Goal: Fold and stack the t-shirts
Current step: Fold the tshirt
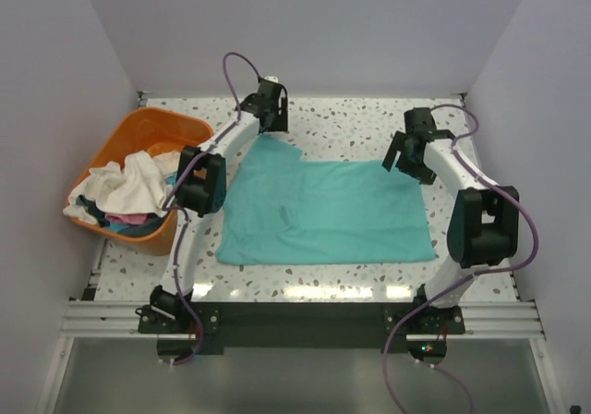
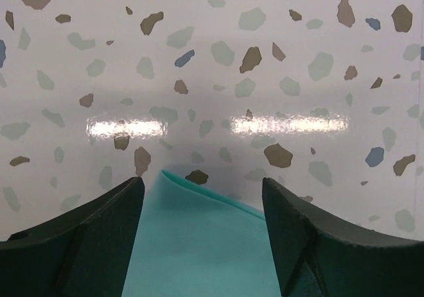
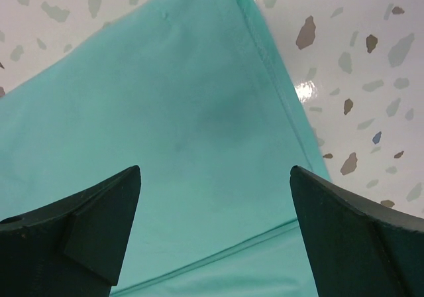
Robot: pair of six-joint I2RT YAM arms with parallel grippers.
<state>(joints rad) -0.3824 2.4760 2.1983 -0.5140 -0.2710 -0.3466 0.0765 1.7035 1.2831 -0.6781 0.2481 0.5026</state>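
A teal-green t-shirt (image 1: 323, 211) lies spread flat across the middle of the table. My left gripper (image 1: 272, 123) is at its far left corner. In the left wrist view that corner (image 2: 199, 244) sits between the two dark fingers of the left gripper (image 2: 202, 184), which stand apart and do not pinch it. My right gripper (image 1: 411, 169) hovers over the shirt's far right corner. It is wide open (image 3: 215, 171) above the cloth (image 3: 199, 98) and its hem. More t-shirts, white (image 1: 129, 183) and pink (image 1: 129, 218), are heaped in the basket.
An orange plastic basket (image 1: 138, 118) stands at the left side of the speckled table (image 1: 351, 118), with cloth spilling over its left rim. Pale walls close in the left, back and right. The arm bases sit on the rail at the near edge.
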